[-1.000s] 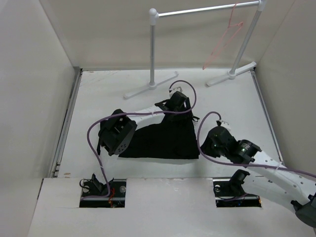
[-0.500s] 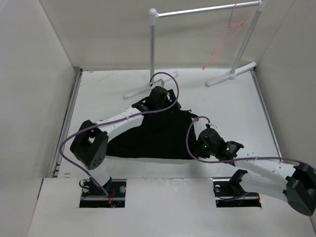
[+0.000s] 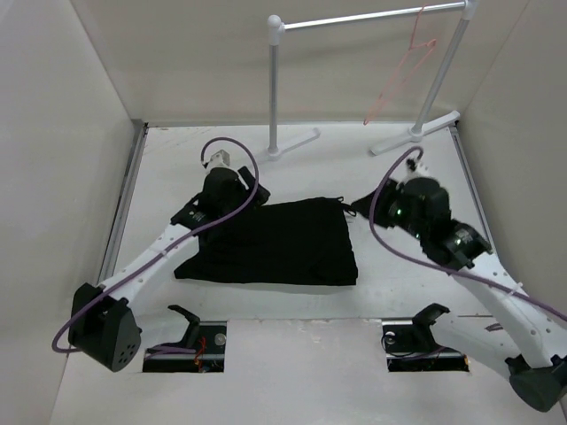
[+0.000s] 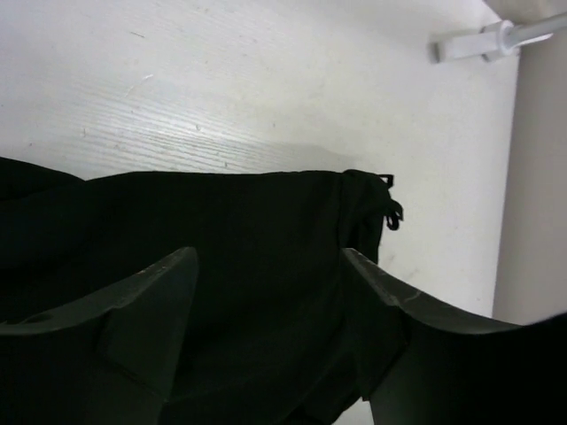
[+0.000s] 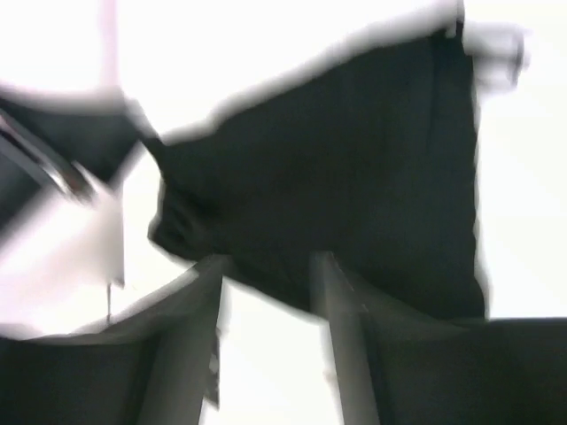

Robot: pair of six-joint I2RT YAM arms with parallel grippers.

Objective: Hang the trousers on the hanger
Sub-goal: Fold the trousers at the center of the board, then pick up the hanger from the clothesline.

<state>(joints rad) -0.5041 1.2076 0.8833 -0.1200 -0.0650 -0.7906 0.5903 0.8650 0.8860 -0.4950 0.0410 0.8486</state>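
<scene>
The black trousers (image 3: pixel 275 243) lie spread flat in the middle of the table. The pink hanger (image 3: pixel 403 66) hangs from the right end of the white rack's rail, far from both arms. My left gripper (image 3: pixel 246 200) is above the trousers' back left corner. In the left wrist view it (image 4: pixel 266 266) is open wide well above the trousers (image 4: pixel 221 230). My right gripper (image 3: pixel 361 209) is high up near the back right corner. In the blurred right wrist view it (image 5: pixel 266 266) is nearly closed, with bare table and the trousers' (image 5: pixel 354 177) edge showing between the fingers.
The white tubular rack (image 3: pixel 275 80) stands at the back of the table, and one of its feet (image 4: pixel 483 40) shows in the left wrist view. Cream walls close in the left, right and back sides.
The left arm swung left along the trousers' back edge to the left corner. The right arm moved from the front right corner to high up near the back right corner. The trousers now lie flatter and more rectangular.
</scene>
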